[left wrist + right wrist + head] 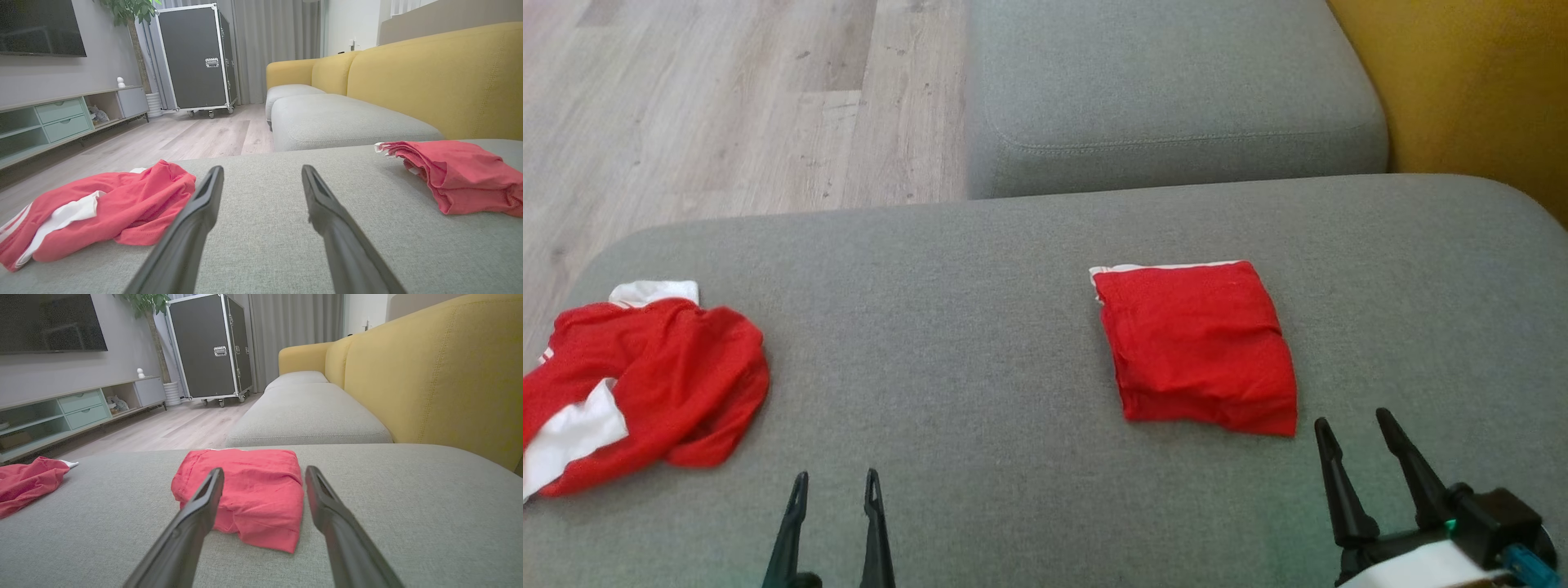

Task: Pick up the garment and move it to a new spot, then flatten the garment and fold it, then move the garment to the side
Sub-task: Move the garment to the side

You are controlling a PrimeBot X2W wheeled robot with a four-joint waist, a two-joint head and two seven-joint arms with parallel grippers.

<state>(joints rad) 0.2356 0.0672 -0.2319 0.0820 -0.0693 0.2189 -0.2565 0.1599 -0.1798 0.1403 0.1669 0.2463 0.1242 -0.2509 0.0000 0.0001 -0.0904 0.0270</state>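
Note:
A crumpled red garment with white panels lies at the left end of the grey cushion; in the left wrist view this garment sits just left of my fingers. A folded red garment rests right of centre, also seen as a neat square straight ahead in the right wrist view. My left gripper stands open low at the near edge, empty, a little right of the crumpled piece. My right gripper is open and empty just in front of the folded piece's near right corner.
A second grey seat cushion lies beyond, with a yellow sofa back at the right. Wooden floor shows at the far left. A black flight case and a low TV cabinet stand across the room.

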